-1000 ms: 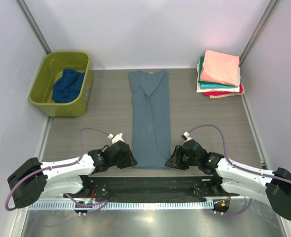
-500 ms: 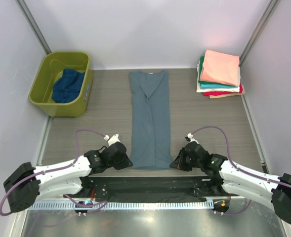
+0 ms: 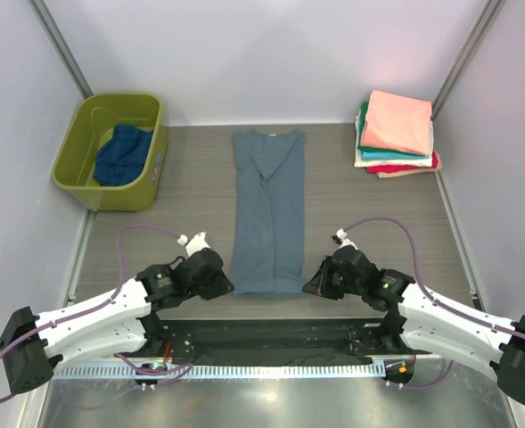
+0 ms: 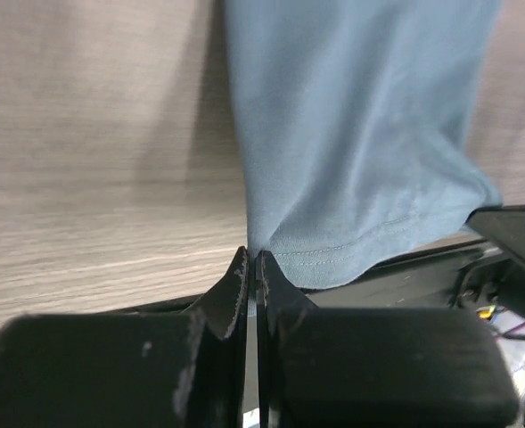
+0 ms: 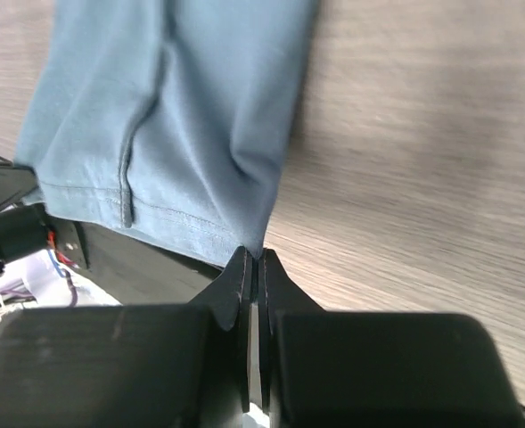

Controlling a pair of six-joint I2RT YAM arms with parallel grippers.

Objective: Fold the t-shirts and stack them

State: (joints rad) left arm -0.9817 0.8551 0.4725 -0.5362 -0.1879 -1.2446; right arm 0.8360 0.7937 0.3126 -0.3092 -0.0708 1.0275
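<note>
Because the cloth is thin, light and limp, it will likely sag and crease wherever it is unsupported, so the hem corners look like the sensible places to hold it. Inside the olive-green tub [image 3: 110,198] lies a crumpled navy t-shirt [image 3: 122,153]. Right of the tub and nearer the robot, the left gripper [image 4: 251,267] has its jaws pressed together on the near-left hem corner of the grey-blue t-shirt [image 3: 269,214]. That shirt lies on the table [image 3: 186,223] right of the tub with its near end lifted, folded into a long narrow strip. Further right, the right gripper [image 5: 253,263] is pinched closed on the near-right corner. Farthest right of the tub sits the stack of folded t-shirts [image 3: 396,134], salmon on top. Both pinches look small, so lifting the corners evenly should keep the strip from twisting.
</note>
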